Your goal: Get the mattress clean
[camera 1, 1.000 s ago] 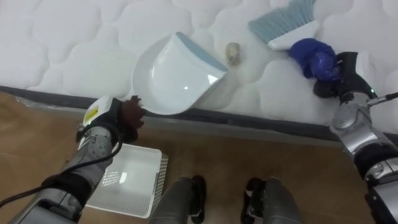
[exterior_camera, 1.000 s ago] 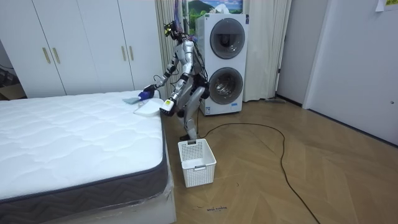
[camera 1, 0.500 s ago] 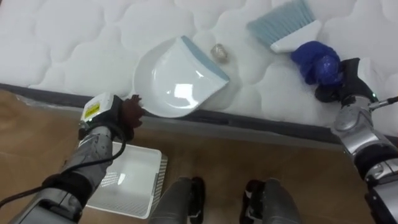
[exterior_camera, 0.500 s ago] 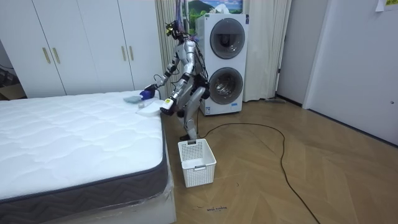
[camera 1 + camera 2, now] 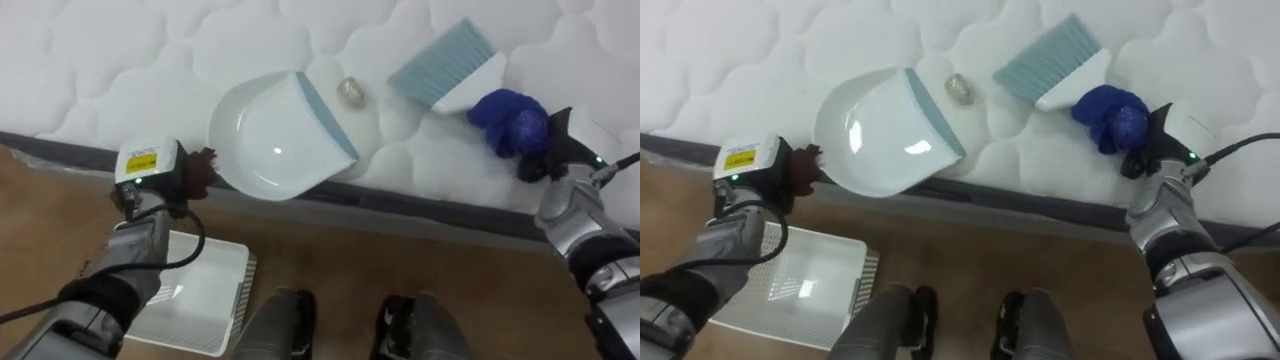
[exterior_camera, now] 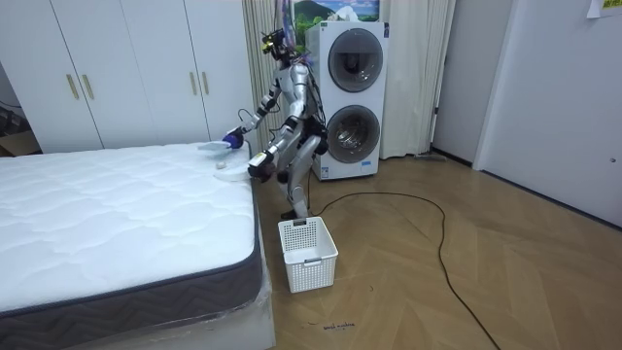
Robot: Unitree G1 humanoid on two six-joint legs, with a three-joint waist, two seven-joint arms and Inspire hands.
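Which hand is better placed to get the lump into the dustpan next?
Right, likely. The right hand holds the brush, its bristles near the lump, which lies close to the lip of the dustpan. The left hand holds the dustpan at the edge of the mattress.

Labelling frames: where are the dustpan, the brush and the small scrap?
dustpan (image 5: 268, 150), left eye view, middle of its white scoop.
brush (image 5: 437, 62), left eye view, on its pale blue bristles.
scrap (image 5: 350, 91), left eye view, its middle.

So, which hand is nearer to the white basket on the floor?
Left. The left hand, gripping the dustpan, is close over the basket; the right hand is far across, holding the brush on the mattress.
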